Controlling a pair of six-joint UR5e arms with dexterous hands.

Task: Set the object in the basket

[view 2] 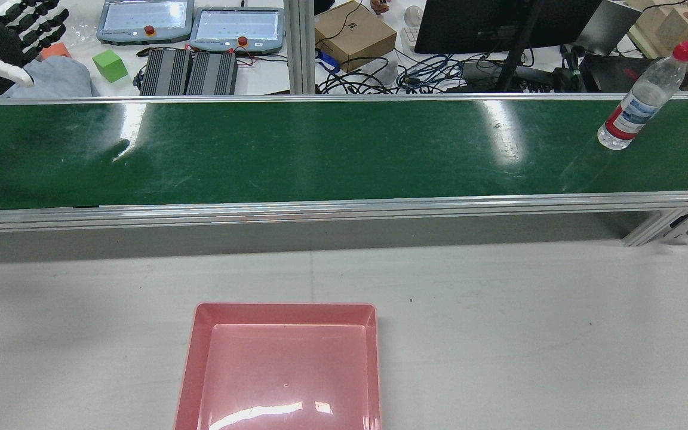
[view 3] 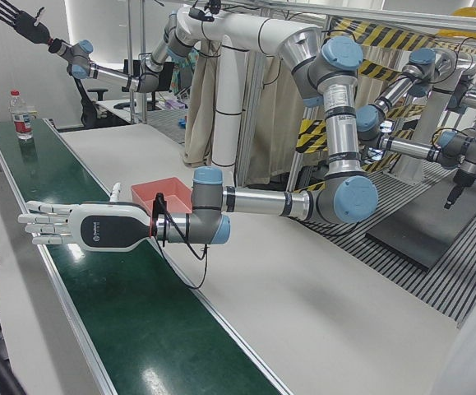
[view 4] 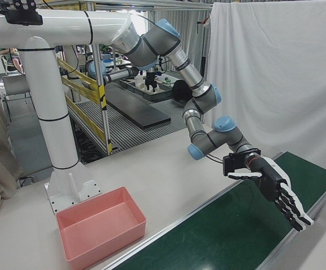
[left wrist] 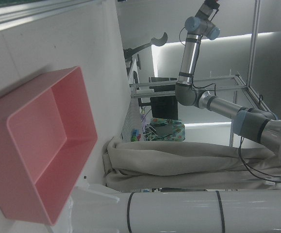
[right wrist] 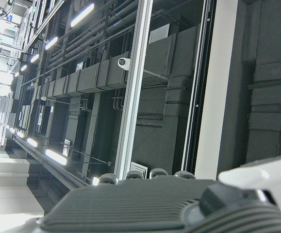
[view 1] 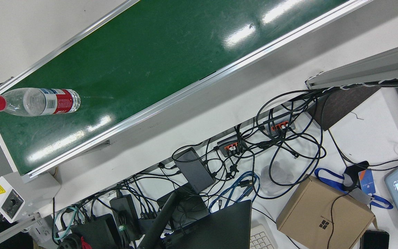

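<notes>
At the far right end of the green belt (view 2: 320, 155), from the rear: water bottle (view 2: 639, 110) standing, untouched. Over the opposite end: left hand (view 3: 81, 229) empty, fingers spread. Raised high: right hand (view 3: 11, 16), splayed, holding nothing. Probably best to wrap around the labelled mid-body, not the cap, to avoid tipping. Pink basket (view 2: 284, 370) empty, near edge cut off.

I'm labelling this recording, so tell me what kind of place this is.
Most likely a robotics lab or test cell: a green conveyor belt carrying a water bottle, a robot arm holding its left hand over the belt, and teach pendants among cables on the bench behind.
</notes>
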